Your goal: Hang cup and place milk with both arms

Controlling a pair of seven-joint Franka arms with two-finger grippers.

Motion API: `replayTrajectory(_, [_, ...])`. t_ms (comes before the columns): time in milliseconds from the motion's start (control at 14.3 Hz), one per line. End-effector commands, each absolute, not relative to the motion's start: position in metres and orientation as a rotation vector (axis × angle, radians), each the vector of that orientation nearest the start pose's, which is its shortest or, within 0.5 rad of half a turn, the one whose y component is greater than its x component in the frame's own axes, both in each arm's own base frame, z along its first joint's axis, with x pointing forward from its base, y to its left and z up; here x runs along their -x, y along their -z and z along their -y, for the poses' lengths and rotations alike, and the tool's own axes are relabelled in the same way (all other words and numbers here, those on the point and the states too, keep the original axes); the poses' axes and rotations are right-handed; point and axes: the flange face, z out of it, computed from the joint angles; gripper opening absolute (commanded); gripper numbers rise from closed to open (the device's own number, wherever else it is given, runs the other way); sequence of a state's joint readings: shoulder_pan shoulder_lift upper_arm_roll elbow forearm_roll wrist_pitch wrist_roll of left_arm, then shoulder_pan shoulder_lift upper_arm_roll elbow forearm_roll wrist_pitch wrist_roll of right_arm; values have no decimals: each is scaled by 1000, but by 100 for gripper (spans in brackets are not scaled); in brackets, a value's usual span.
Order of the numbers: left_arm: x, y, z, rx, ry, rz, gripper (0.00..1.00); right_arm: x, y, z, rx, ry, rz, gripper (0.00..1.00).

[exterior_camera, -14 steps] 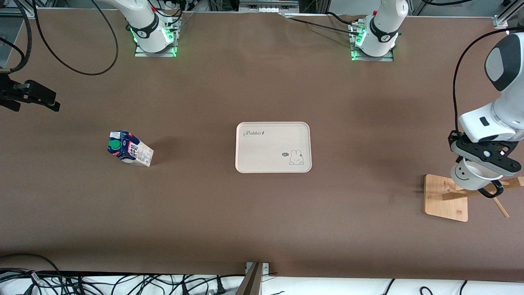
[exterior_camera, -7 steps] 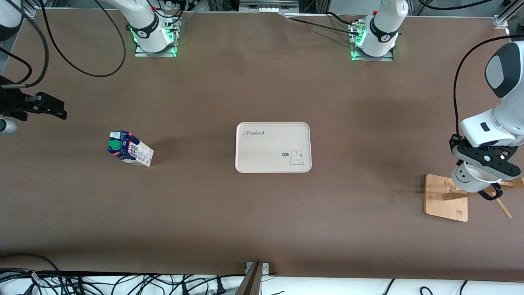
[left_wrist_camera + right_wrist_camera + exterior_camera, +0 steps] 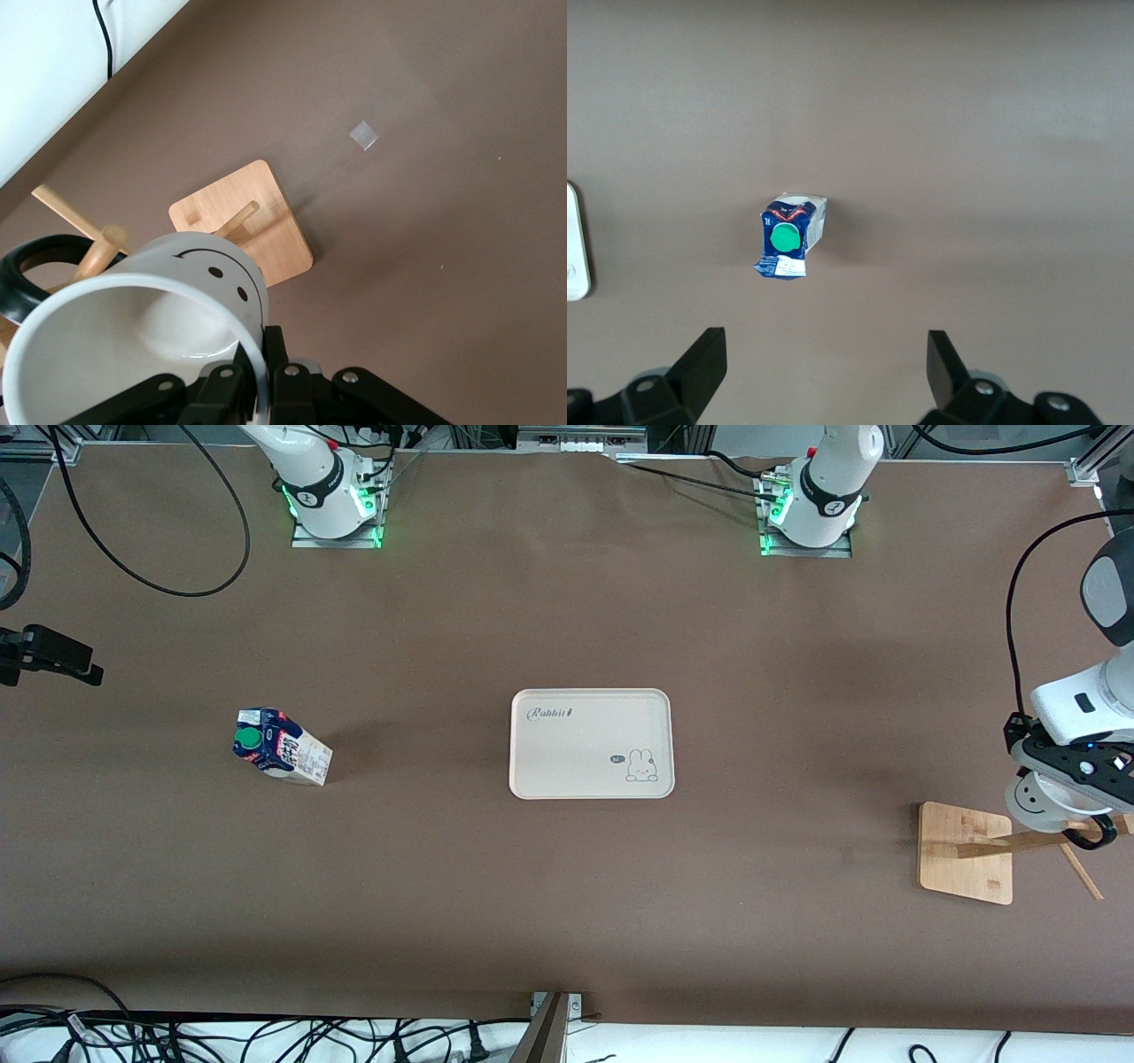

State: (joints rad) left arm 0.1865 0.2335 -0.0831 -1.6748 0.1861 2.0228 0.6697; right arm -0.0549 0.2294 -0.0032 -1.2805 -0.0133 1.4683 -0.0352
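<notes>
The white smiley cup point(image 3: 1035, 801) hangs over the wooden rack point(image 3: 964, 853) at the left arm's end of the table, and my left gripper point(image 3: 1079, 772) is shut on its rim. In the left wrist view the fingers point(image 3: 285, 347) pinch the cup's wall point(image 3: 133, 336). The black handle point(image 3: 25, 276) sits beside a peg tip point(image 3: 104, 243); whether the peg passes through the loop I cannot tell. The milk point(image 3: 282, 746) stands upright on the table toward the right arm's end. My right gripper point(image 3: 824, 363) is open and empty, up in the air with the milk point(image 3: 788, 237) below it.
A cream rabbit tray point(image 3: 591, 744) lies at the table's middle, and its edge point(image 3: 574, 243) shows in the right wrist view. The rack has several slanted pegs point(image 3: 1083, 872). Cables lie along the table edge nearest the front camera.
My left gripper has carried the cup farther toward the left arm's end of the table, along the rack's peg. The right gripper has shifted at the table's other end. The milk has not moved.
</notes>
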Motion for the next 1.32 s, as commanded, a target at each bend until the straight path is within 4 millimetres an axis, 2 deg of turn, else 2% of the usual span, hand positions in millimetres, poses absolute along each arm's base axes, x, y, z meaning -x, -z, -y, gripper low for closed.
replayTrajectory(0, [-642,-481,-95,2765,108,-975,0,-611,-613,29,3167,-75,-131,100])
replayTrajectory(209, [-641,-461,-96,2766,110,-983,0,-611,-613,27,3167,-73,-140,100])
replayTrajectory(279, [-640,-457,-96,2768,104,-984,25,-611,-611,27,3166,-75,-138,100])
replayTrajectory(348, [-640,-456,-96,2769,102,-984,78,-610,-609,26,3169,-82,-138,100])
replayTrajectory(418, [-640,-457,-96,2769,107,-982,100,-610,-611,25,3169,-82,-136,100])
replayTrajectory(627, [-642,-466,-91,2768,130,-966,100,-608,-611,30,3176,-83,-143,100])
replayTrajectory(767, [-642,-487,-77,2748,181,-970,100,-598,-623,16,3242,-71,-96,100])
replayTrajectory(906, [-634,-520,-48,2746,231,-937,100,-593,-628,12,3295,-66,-77,100])
replayTrajectory(976, [-627,-535,-36,2774,244,-859,100,-588,-632,13,3295,-87,-69,100])
replayTrajectory(1115, [-609,-563,8,2850,259,-668,100,-586,-636,16,3291,-107,-103,100])
replayTrajectory(1254, [-583,-585,43,2919,217,-420,100,-587,-638,16,3210,-100,-83,100])
